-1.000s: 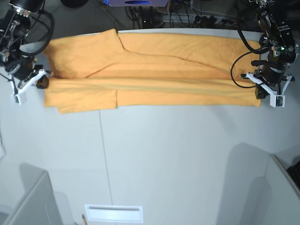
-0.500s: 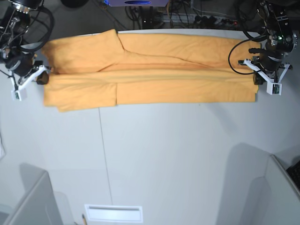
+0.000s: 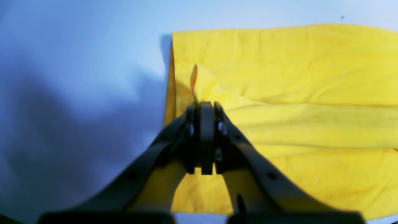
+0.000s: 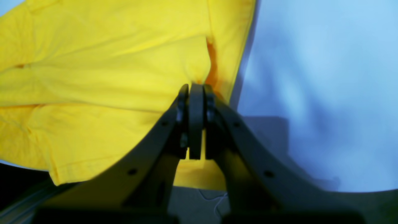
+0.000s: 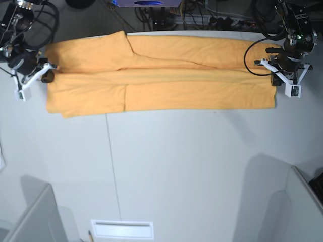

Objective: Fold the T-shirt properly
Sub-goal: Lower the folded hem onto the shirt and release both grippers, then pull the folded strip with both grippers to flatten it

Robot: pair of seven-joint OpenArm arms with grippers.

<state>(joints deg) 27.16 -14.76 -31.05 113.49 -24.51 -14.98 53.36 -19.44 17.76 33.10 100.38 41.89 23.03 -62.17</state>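
Note:
The orange-yellow T-shirt (image 5: pixel 161 85) lies folded in a long band across the far part of the white table (image 5: pixel 176 166). One sleeve points to the back left. My left gripper (image 5: pixel 275 79) is at the band's right end. In the left wrist view it (image 3: pixel 201 107) is shut on a pinched fold of the shirt (image 3: pixel 295 93) near its edge. My right gripper (image 5: pixel 48 75) is at the band's left end. In the right wrist view it (image 4: pixel 194 90) is shut on a fold of the cloth (image 4: pixel 93 77). No black print marks show.
Cables and equipment (image 5: pixel 202 15) lie behind the table's far edge. Grey panels stand at the near left (image 5: pixel 35 217) and near right (image 5: pixel 298 201). A white slotted piece (image 5: pixel 122 229) sits at the front edge. A thin seam (image 5: pixel 108 151) runs down the table.
Both grippers have moved toward the table's far side, drawing the held fold back with them. The shirt's near edge has slid a little farther back.

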